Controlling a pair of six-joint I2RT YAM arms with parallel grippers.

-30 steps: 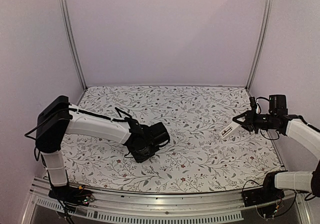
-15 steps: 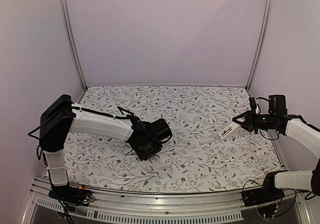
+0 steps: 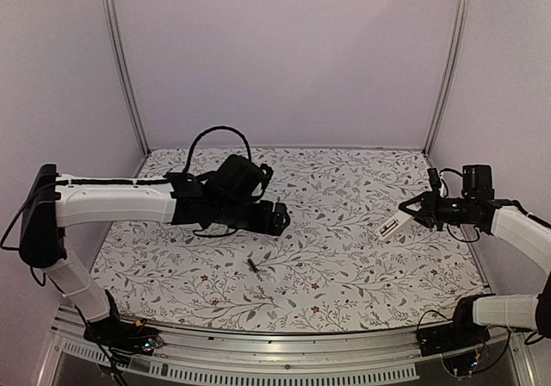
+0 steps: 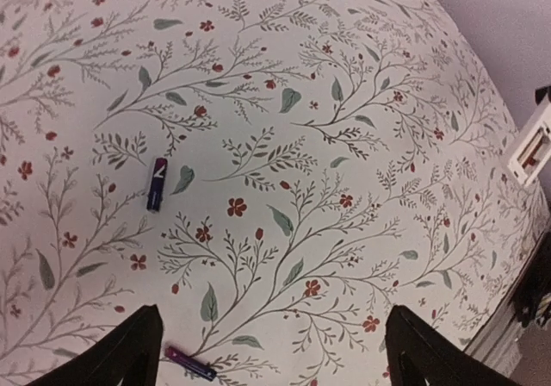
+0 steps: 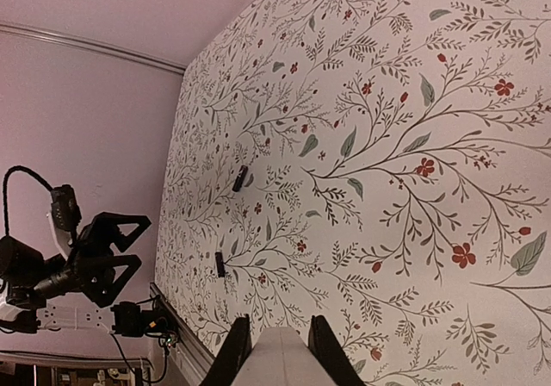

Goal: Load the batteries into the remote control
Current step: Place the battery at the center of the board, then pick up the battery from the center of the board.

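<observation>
The left hand (image 3: 274, 218) has risen off the table (image 3: 344, 274); we see it spread wide and empty. Both batteries (image 4: 156, 183) lie on the table beneath it, one just beside a fingertip (image 4: 129, 351). The right hand (image 3: 419, 209) clamps the remote control (image 3: 392, 227), which projects beyond its fingers.

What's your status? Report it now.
Left end effector open, empty, above table. Right end effector shut on remote control. Both batteries loose on table. No obstruction visible.
</observation>
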